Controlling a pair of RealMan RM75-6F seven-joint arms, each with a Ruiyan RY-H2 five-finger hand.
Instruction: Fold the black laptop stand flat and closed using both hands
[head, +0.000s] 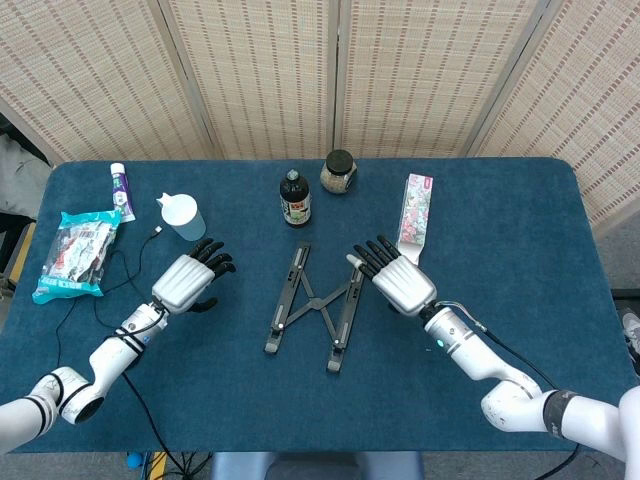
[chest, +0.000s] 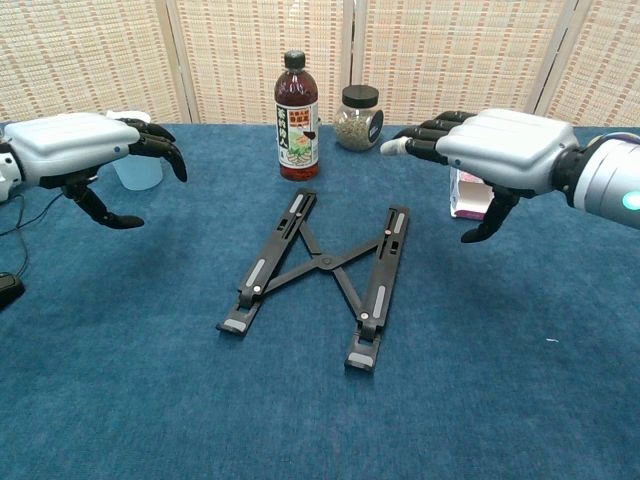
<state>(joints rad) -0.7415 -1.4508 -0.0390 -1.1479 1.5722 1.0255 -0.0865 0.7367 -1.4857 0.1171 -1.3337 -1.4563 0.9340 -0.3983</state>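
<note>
Black laptop stand (head: 316, 308) lies spread mid-table between my 2 empty, fingers-apart hands, left hand (head: 187, 280) well clear and right hand (head: 396, 278) just beside its right rail; I should press both rails inward evenly.

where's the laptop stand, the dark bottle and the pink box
laptop stand (chest: 325, 262), chest view, central crossing joint
dark bottle (chest: 297, 130), chest view, label
pink box (head: 417, 205), head view, middle of top face
</note>
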